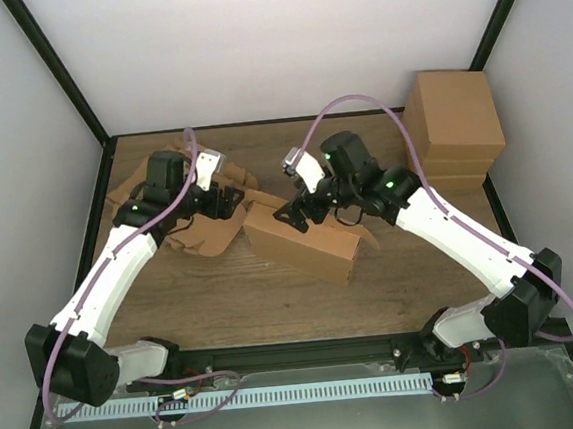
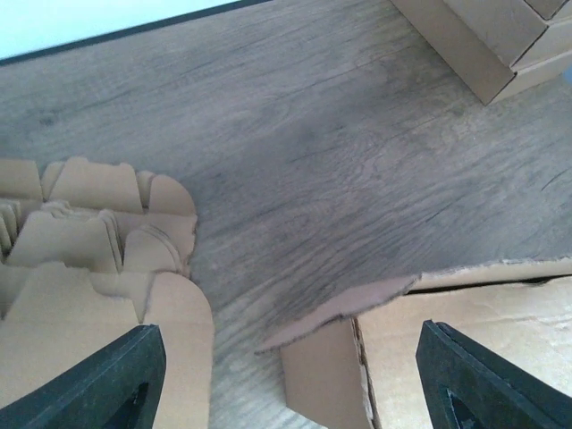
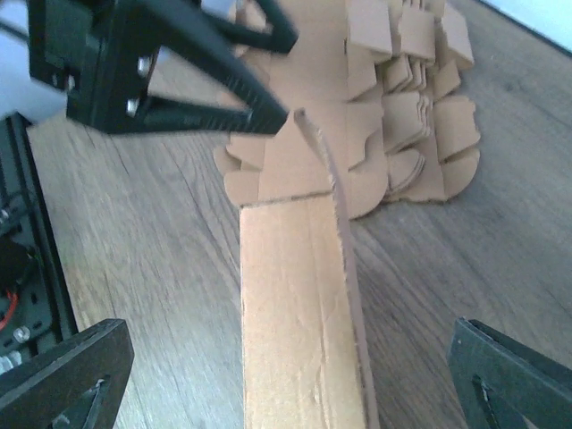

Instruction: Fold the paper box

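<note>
The paper box [image 1: 304,241] stands partly folded in the middle of the table, a long brown block with a rounded flap sticking up at its left end. My left gripper [image 1: 230,201] is open just left of that end; in the left wrist view [image 2: 290,357] its fingers [image 2: 98,384] spread wide over the box's corner [image 2: 447,331] and its torn-edged flap. My right gripper [image 1: 295,219] is open above the box's left part; in the right wrist view [image 3: 286,357] its fingers [image 3: 514,384] straddle the box's narrow top [image 3: 295,313] without touching it.
A ragged heap of cardboard blanks [image 1: 165,200] lies at the back left, right behind my left gripper, and shows in both wrist views [image 2: 89,232] [image 3: 393,107]. A tall stack of folded boxes [image 1: 454,124] stands at the back right corner. Walls enclose the table.
</note>
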You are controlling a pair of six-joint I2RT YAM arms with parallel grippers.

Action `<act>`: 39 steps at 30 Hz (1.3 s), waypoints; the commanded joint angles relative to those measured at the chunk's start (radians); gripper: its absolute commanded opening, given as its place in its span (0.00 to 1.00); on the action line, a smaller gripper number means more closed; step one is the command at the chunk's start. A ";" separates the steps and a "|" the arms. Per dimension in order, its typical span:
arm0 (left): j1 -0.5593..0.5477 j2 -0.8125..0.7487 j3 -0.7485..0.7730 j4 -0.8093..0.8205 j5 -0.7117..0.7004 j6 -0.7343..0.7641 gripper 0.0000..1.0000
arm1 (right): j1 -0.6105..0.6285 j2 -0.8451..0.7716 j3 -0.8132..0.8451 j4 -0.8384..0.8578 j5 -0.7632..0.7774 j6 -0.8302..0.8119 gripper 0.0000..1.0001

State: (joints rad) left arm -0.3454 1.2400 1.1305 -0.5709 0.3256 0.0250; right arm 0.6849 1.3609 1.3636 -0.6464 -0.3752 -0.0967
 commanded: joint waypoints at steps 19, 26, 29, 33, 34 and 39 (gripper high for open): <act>-0.002 0.113 0.048 -0.009 0.120 0.166 0.64 | 0.148 0.065 0.008 -0.246 0.296 -0.015 1.00; -0.019 0.107 0.059 -0.027 0.114 0.147 0.45 | 0.150 0.077 -0.001 -0.255 0.328 0.003 1.00; -0.033 0.107 0.065 -0.044 0.093 0.134 0.35 | 0.150 0.080 0.001 -0.256 0.333 0.006 1.00; -0.062 0.108 0.078 -0.080 0.051 0.112 0.28 | 0.150 0.087 0.000 -0.258 0.330 0.009 1.00; -0.070 0.108 0.081 -0.091 0.040 0.105 0.26 | 0.150 0.090 0.000 -0.260 0.335 0.011 1.00; -0.091 0.112 0.117 -0.151 0.007 0.033 0.21 | 0.150 0.104 0.005 -0.267 0.364 0.020 1.00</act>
State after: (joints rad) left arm -0.4232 1.3556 1.1988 -0.6685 0.3611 0.1173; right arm 0.8272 1.4456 1.3575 -0.8867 -0.0437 -0.0956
